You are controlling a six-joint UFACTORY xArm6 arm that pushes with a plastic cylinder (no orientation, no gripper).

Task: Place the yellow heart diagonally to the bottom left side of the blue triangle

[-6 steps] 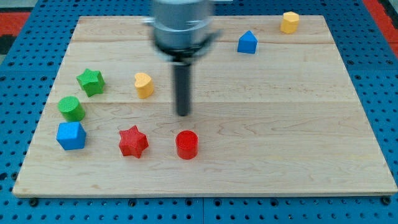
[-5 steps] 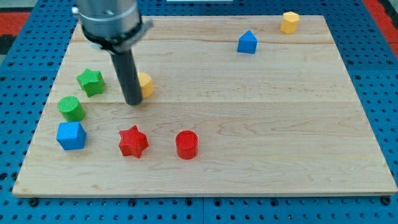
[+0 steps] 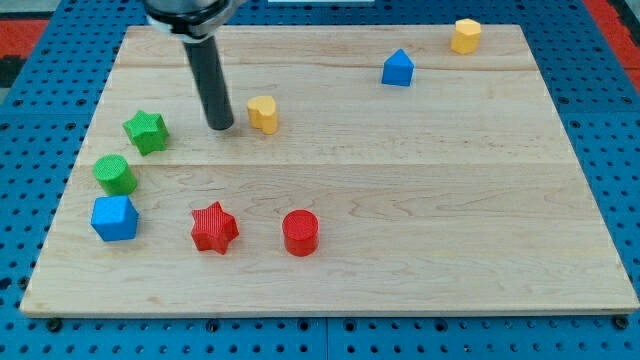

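Sitting just to the view's left of the yellow heart [image 3: 263,114], the tip [image 3: 221,127] shows a small gap, not touching it. The tool is a bare rod with nothing to open or close. The blue triangle [image 3: 398,68] lies well to the heart's upper right, so the push runs rightward. The rod's upper end is cut off at the view's top.

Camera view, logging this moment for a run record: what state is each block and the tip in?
yellow heart: upright, just right of my tip, a small gap visible
my tip: on the board, touching nothing
blue triangle: upright, alone
yellow hexagon: near the top right corner
green star: flat
green cylinder: upright
blue cube: flat
red star: flat
red cylinder: upright
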